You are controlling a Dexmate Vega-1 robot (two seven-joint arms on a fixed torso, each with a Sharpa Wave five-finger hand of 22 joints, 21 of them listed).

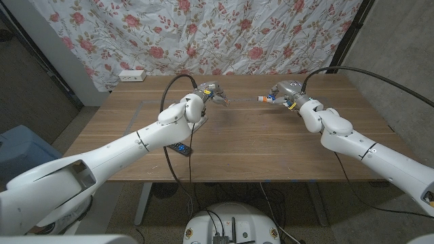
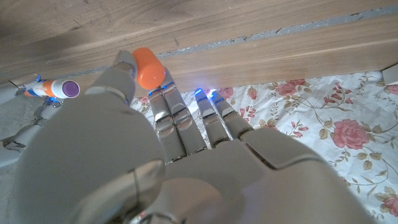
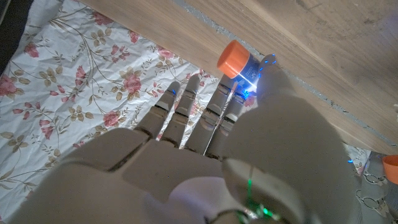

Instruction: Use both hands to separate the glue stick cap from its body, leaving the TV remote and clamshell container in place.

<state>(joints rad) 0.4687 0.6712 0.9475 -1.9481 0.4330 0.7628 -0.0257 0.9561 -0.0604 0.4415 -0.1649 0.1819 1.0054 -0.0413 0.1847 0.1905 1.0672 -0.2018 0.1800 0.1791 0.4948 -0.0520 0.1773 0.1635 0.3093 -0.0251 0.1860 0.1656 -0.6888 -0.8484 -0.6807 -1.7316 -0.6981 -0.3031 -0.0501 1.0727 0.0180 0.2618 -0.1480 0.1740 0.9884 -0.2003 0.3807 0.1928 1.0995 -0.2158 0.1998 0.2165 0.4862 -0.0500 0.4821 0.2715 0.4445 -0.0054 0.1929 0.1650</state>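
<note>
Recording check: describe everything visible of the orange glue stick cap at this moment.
The orange cap is a small, smooth, plastic-looking cylinder with a rounded closed end. It is off the glue stick body, whose purple tip shows bare in the right robot hand across the table. The left robot hand pinches the cap between its fingertips, above the wooden table. Its open end is hidden by the fingers.

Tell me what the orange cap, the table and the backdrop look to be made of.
Orange cap, pinched by the left hand: likely moulded plastic, smooth and evenly coloured with a soft sheen. Table: wood or wood veneer, matte, with visible brown grain. Backdrop: thin woven cloth, judging by its creases and printed roses.
</note>
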